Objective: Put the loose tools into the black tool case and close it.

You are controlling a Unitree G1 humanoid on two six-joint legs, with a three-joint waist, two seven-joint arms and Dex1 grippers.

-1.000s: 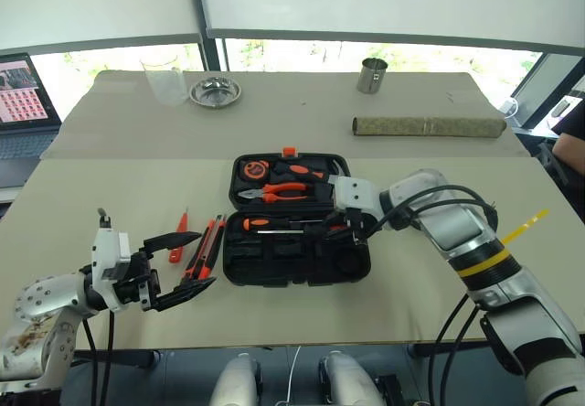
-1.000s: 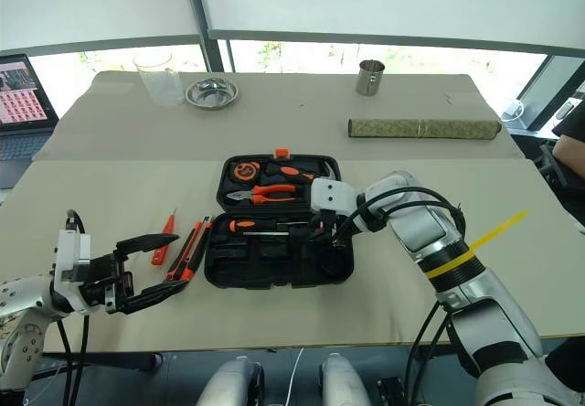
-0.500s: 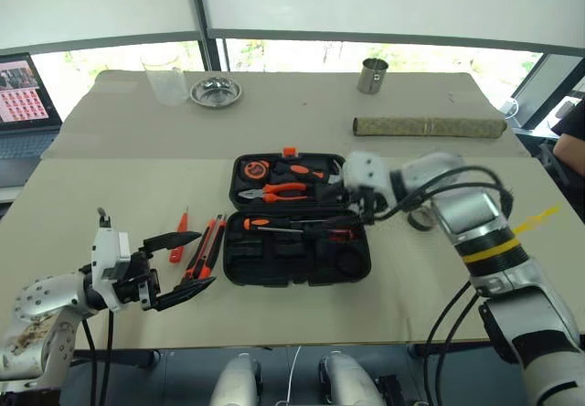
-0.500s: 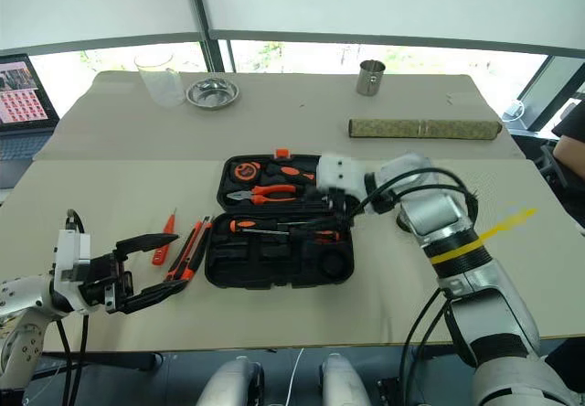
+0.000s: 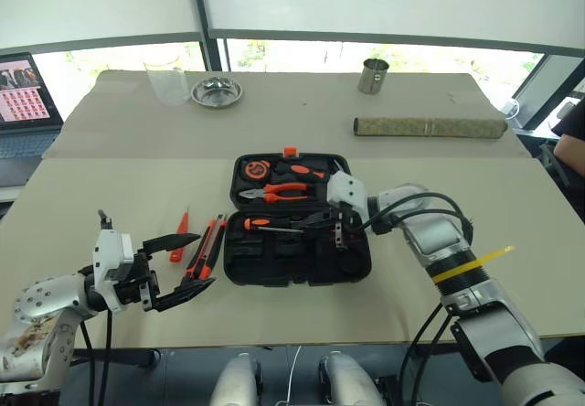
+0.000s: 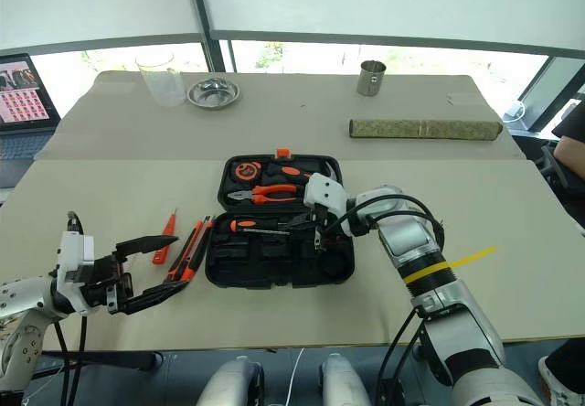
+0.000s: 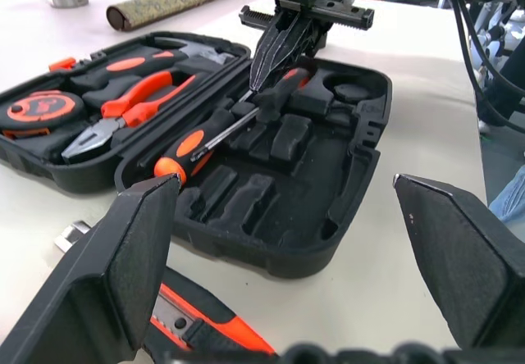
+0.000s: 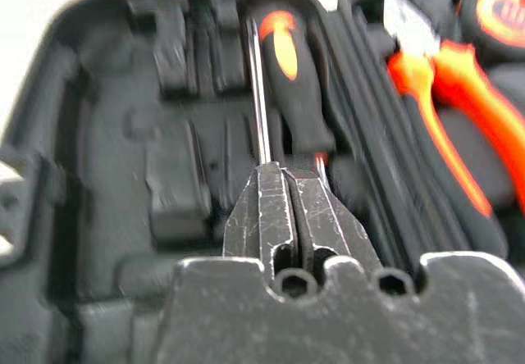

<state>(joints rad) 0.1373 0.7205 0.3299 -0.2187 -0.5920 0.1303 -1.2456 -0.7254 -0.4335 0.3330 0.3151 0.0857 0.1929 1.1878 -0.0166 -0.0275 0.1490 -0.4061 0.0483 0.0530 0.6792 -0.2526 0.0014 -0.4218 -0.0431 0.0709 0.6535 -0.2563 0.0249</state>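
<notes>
The black tool case (image 5: 297,232) is seen lying open at the middle of the counter (image 5: 110,191), with two screwdrivers (image 5: 274,226) laid in its near half. The right hand (image 5: 322,220) is held over that half, its fingers pressed together on nothing. At the case's nine o'clock, a utility knife (image 5: 205,247) and a slim tester screwdriver (image 5: 179,237) are seen loose. The left hand (image 5: 180,267) is held at seven o'clock, fingers spread wide and empty.
</notes>
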